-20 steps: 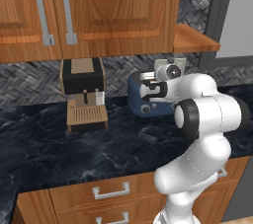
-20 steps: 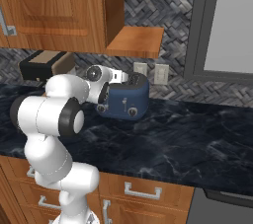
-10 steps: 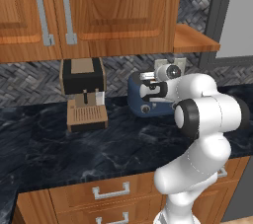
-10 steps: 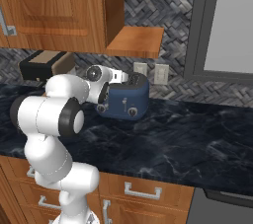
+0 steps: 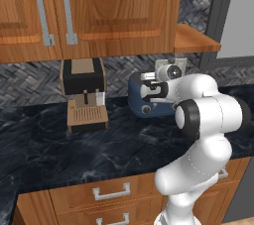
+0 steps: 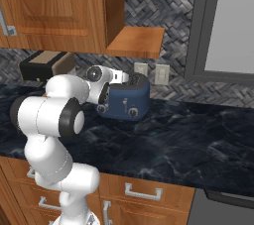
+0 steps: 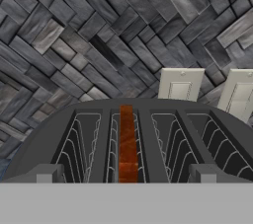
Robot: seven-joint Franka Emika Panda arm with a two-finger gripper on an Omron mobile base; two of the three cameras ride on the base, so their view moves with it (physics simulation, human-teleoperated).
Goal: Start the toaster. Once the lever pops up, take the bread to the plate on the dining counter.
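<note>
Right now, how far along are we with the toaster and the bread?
Early. The end effector is against the side of the toaster, where the lever would be, so starting it is what's in hand. In the hand view, one toaster slot holds an orange-brown strip, probably the bread seen edge-on; whether the toaster is already on, I can't confirm. Still left: the pop-up, then carrying the bread to the plate.

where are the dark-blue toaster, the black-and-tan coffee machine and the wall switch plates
dark-blue rounded boxy toaster (image 6: 130, 101): right base view, front face above the knobs.
black-and-tan coffee machine (image 5: 83, 76): left base view, black upper body.
cream wall switch plates (image 7: 180, 84): hand view, left plate's face.
</note>
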